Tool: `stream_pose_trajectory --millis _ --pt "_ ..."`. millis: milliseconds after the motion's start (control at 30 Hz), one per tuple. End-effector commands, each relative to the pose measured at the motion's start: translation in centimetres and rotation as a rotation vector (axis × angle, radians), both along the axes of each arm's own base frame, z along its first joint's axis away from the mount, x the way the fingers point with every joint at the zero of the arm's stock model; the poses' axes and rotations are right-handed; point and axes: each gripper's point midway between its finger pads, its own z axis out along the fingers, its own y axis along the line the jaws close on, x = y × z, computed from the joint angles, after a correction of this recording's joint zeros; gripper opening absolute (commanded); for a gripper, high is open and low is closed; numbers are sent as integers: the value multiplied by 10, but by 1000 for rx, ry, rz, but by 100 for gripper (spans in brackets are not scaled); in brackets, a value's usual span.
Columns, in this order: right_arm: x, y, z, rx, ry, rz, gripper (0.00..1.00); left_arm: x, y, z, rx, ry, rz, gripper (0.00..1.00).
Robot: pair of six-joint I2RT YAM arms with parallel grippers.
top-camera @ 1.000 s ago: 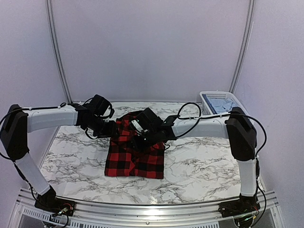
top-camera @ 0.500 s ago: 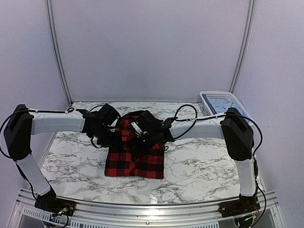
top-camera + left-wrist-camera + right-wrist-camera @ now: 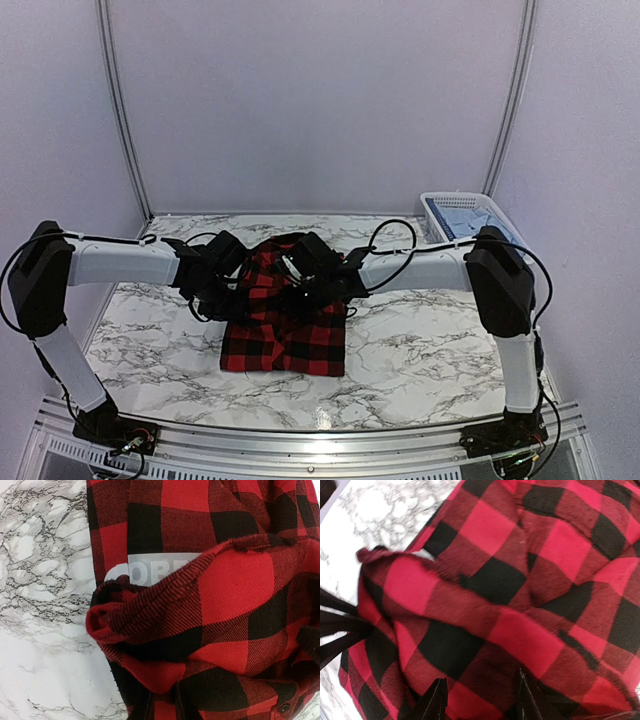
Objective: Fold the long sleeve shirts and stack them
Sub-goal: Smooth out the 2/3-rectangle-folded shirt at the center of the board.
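We've got the check shirt [image 3: 285, 325] lying mid-table [image 3: 420, 340], collar end away from the arms, and both arms are reaching in over its upper half. The blue shirt [image 3: 458, 215] waits in the basket [image 3: 462, 196] at the far right corner, well apart. The left gripper [image 3: 228, 285] sits at the shirt's left side edge, about halfway down, with its fingers buried under a bunched fold [image 3: 190, 605], so clamped or not, we cannot tell. The right gripper [image 3: 481, 700] stands with its jaws apart, tips down at the cloth, nothing pinched that we can see. By our reading this is soft, light flannel. It will sag and crumple wherever it isn't supported, though the nap should stop it slipping in a pinch. We'd take it at seams, a shoulder or a hem corner, one point per arm, so a layer lifts flat. As for writing, a pale label [image 3: 160, 567] peeks out under the fold; we make out something like "OB", the rest is covered.
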Motion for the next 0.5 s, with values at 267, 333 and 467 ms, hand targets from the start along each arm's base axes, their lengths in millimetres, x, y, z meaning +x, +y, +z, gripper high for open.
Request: stream_pose_trajectory --millis 267,333,467 --pt "28 -7 39 47 -60 -61 43 -2 8 19 -49 -85 45 1" --pt "24 -6 39 41 -64 -56 44 0 6 29 -95 -124 52 0" --pt "25 -10 38 36 -65 -72 44 2 5 40 -152 -163 64 0"
